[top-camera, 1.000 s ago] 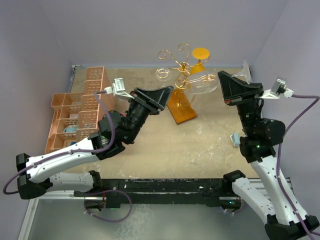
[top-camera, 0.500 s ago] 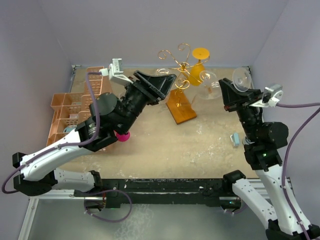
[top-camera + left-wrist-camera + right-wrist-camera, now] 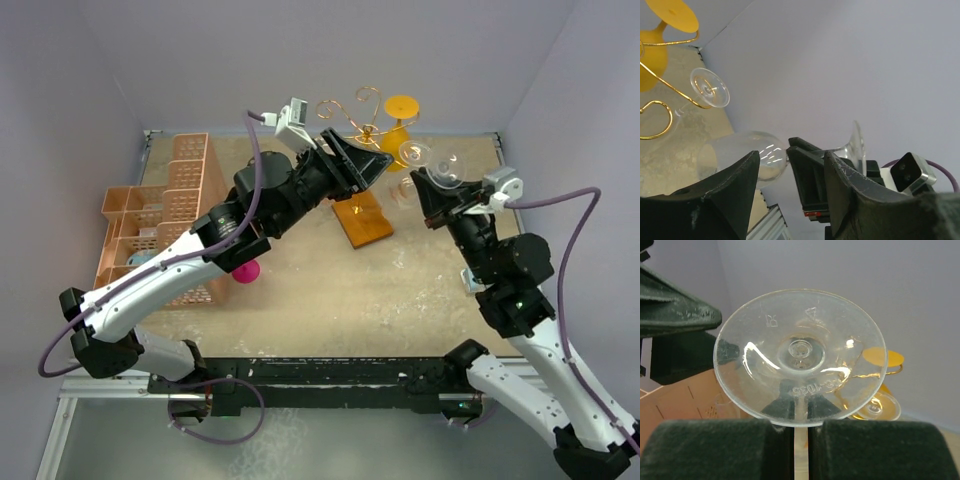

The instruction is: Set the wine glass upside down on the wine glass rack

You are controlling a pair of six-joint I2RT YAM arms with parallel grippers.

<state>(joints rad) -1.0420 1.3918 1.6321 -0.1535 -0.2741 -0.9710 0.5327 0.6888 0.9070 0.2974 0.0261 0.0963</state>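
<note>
- Currently the right gripper [image 3: 800,429] is clamped on the stem of the wine glass [image 3: 800,357]. In its wrist view the round foot faces the lens and the stem is pinched between the two dark pads.
- Top view: the glass is held above the table [image 3: 330,290], right of centre. It lies roughly sideways, with the foot toward the upper right and the bowl toward the wine glass rack [image 3: 362,222]. It is beside the rack, not hung on it.
- The rack stands at upper centre, with gold scroll arms over an orange-brown base.
- A second clear glass [image 3: 710,87] has its foot resting on one gold arm, at the upper left of the left wrist view.
- An orange stemmed cup [image 3: 400,108] shows at the rack's far side; I cannot tell whether they touch.
- The left gripper [image 3: 385,160] has its fingers apart with nothing between them. It is up by the scroll arms, close to the held bowl; contact is not discernible.
- An orange crate [image 3: 170,200] sits at the left of the frame, with a pink ball [image 3: 245,272] near it, partly under the left arm.
</note>
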